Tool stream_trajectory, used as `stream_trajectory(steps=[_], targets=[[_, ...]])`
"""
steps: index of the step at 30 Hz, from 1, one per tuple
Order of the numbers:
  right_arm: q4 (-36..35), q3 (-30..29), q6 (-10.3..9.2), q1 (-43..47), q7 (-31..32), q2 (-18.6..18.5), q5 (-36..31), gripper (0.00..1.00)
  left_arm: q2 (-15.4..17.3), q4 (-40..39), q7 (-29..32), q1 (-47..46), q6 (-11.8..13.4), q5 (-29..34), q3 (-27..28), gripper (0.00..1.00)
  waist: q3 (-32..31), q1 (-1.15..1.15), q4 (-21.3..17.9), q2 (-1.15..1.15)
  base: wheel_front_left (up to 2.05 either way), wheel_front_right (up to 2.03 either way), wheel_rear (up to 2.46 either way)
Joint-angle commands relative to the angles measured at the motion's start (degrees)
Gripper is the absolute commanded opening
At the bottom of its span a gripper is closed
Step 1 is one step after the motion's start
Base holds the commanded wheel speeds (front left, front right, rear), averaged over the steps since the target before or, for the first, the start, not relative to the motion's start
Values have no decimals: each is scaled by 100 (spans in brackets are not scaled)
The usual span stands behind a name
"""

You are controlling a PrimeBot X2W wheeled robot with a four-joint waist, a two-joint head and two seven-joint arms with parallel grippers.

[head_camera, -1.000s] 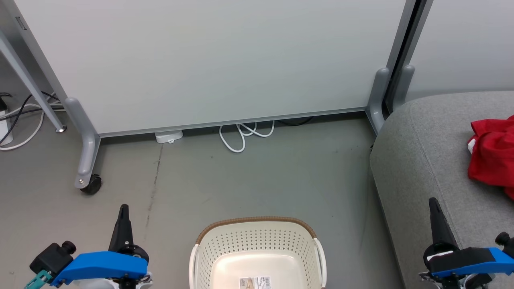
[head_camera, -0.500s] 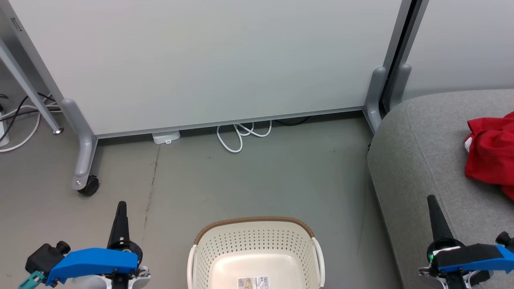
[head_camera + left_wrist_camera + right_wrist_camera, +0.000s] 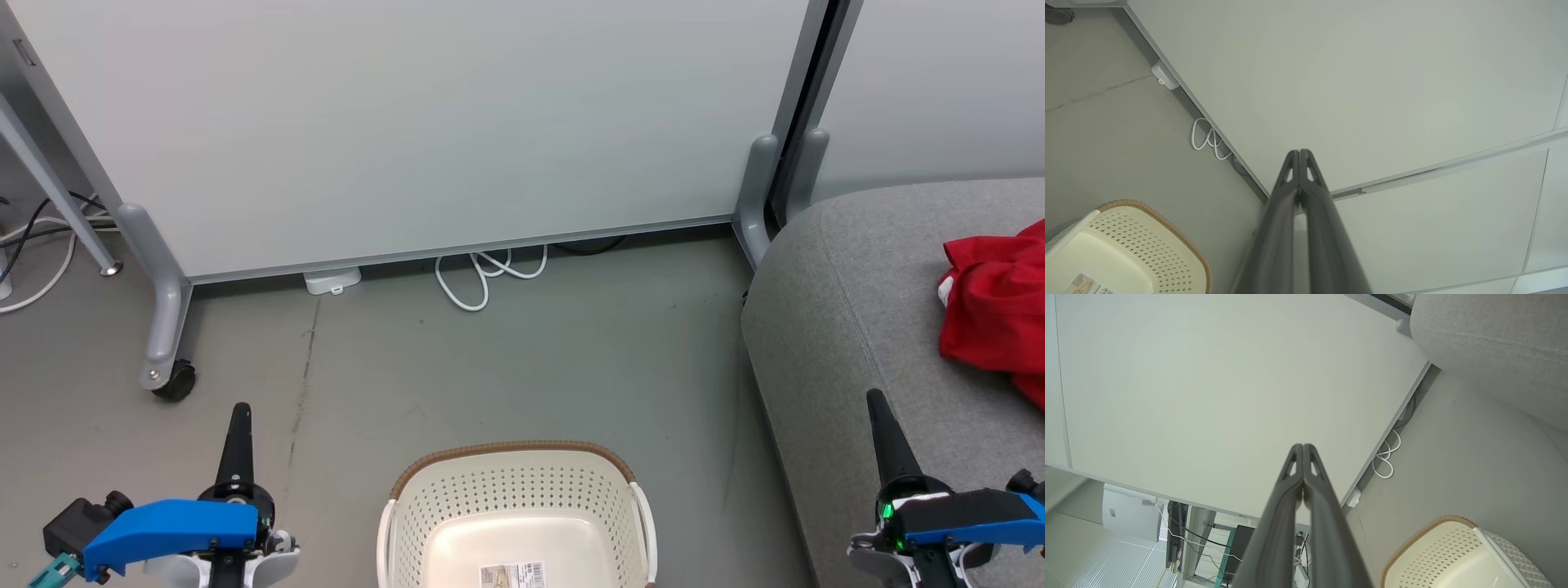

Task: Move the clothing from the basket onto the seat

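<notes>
Clothing (image 3: pixel 996 310), soft bright red fabric, lies bunched on the light grey upholstered seat cushion (image 3: pixel 849 310), beyond and right of the right gripper (image 3: pixel 876 400). Cream perforated plastic basket (image 3: pixel 510 490), brown woven-look rim, sits between right gripper and left gripper (image 3: pixel 240 412). Barcode label (image 3: pixel 510 575) on its smooth floor; print too small to read. Both grippers: long dark fingers pressed together, nothing held; each wrist view confirms. Right wrist view takes in dark equipment and cables (image 3: pixel 1208 543) past the pale matte panel (image 3: pixel 408 122); head view takes in the garment.
</notes>
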Motion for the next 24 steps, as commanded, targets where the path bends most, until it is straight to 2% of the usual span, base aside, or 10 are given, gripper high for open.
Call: stream_trajectory(steps=[1, 24], targets=[[-26, -5, 3, -106, 55, -44, 184, 0, 33, -62, 49, -125, -11, -168, 44, 0, 1, 0, -8, 0, 0, 0, 0], [6, -6, 4, -171, 330, -50, 1279, 0, 23, -105, 327, -179, -15, -1219, 182, 0, 5, 0, -88, 0, 0, 0, 0]])
